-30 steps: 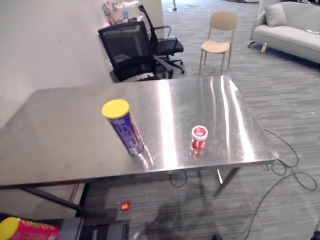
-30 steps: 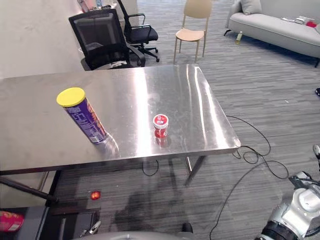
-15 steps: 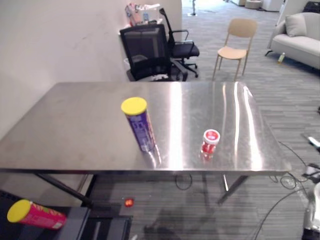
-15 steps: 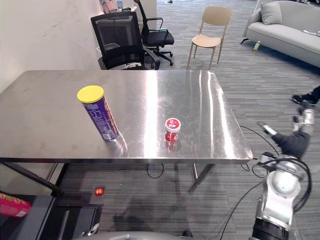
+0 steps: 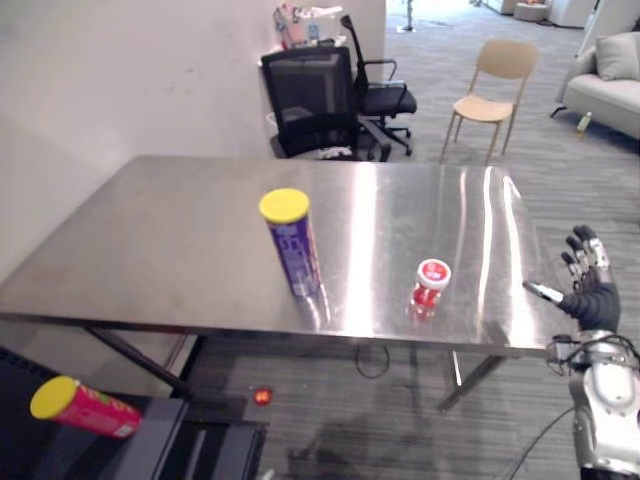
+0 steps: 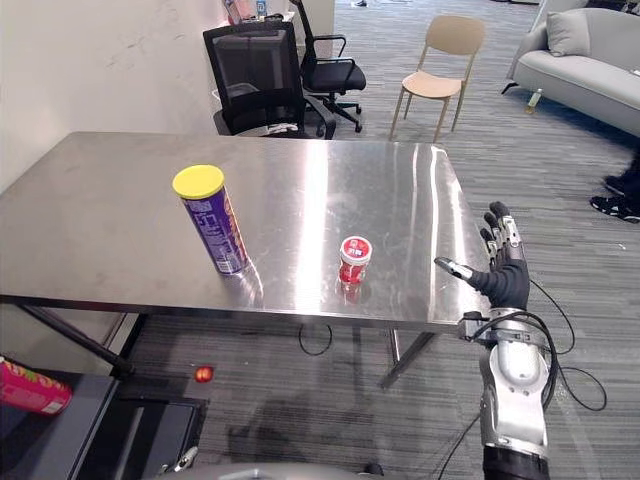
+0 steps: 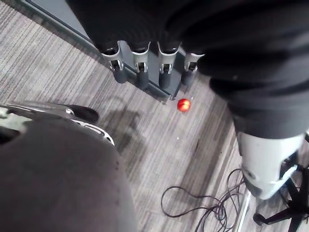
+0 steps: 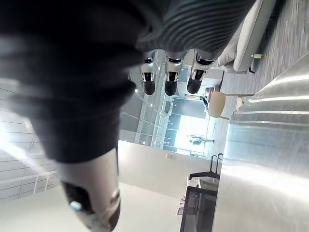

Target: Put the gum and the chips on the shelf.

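Note:
A purple chips can (image 5: 291, 246) with a yellow lid stands upright near the front of the steel table (image 5: 150, 230). To its right stands the small red gum tub (image 5: 431, 285), close to the front edge. My right hand (image 6: 506, 272) is raised beside the table's front right corner, fingers spread and straight, holding nothing; it is well right of the gum. In the right wrist view its fingers (image 8: 166, 82) point out past the table top (image 8: 270, 145). My left hand (image 7: 149, 67) hangs low over the carpet, fingers straight and empty.
A dark shelf unit (image 5: 165, 450) sits low at the front left with a pink yellow-lidded can (image 5: 80, 408) lying on it. Behind the table are a black office chair (image 5: 318, 105), a beige chair (image 5: 492, 90), a grey sofa (image 6: 585, 65) and the wall on the left.
The camera has shifted, so the whole scene sits differently. My right hand has risen from below into view beside the table's front right corner. Can and gum have not moved.

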Robot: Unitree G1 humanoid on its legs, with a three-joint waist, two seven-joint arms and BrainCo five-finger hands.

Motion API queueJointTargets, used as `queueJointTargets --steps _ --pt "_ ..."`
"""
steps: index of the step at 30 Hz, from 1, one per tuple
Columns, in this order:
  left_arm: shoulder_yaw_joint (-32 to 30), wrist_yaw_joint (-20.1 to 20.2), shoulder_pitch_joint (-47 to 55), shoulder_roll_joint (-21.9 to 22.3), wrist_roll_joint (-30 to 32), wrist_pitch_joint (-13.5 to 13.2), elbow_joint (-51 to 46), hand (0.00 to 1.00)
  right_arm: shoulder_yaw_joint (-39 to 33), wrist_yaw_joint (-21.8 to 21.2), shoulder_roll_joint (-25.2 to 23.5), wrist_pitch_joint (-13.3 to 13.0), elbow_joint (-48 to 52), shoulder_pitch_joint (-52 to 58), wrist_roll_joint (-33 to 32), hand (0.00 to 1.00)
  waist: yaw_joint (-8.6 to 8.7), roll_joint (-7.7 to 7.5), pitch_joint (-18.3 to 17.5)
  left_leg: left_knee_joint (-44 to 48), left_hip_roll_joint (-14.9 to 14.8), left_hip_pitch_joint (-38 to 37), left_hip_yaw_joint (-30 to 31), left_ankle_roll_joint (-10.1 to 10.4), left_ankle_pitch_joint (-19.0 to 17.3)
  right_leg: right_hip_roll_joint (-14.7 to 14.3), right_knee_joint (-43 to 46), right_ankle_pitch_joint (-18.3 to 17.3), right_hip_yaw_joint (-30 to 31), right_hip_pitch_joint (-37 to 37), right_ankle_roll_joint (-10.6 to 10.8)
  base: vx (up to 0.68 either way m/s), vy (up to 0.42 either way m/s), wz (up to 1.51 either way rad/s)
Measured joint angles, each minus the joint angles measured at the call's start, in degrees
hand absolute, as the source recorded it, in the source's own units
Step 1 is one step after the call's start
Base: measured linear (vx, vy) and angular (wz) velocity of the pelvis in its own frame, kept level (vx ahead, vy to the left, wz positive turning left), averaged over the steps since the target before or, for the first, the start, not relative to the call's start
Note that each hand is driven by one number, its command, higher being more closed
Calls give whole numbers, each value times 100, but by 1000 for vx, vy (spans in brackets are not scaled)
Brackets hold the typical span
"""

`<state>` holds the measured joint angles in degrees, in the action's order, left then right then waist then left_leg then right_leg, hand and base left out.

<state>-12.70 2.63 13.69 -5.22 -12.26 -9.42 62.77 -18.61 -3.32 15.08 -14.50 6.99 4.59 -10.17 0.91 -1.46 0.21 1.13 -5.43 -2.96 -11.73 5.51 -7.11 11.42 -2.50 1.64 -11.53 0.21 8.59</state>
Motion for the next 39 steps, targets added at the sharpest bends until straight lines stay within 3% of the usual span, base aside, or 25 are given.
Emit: queueJointTargets --steps 12,39 --pt "69 3 -22 -36 235 -1 -2 0 572 -489 -51 5 368 459 -236 0 2 -26 152 7 -2 68 85 0 23 -5 -20 -3 -76 -2 -4 -1 -3 3" --pt "172 -11 -62 -144 457 8 6 0 734 -94 -232 157 -794 -177 -206 0 -181 -61 267 0 7 248 295 -1 118 3 46 -15 -246 -83 -25 -3 -2 3"
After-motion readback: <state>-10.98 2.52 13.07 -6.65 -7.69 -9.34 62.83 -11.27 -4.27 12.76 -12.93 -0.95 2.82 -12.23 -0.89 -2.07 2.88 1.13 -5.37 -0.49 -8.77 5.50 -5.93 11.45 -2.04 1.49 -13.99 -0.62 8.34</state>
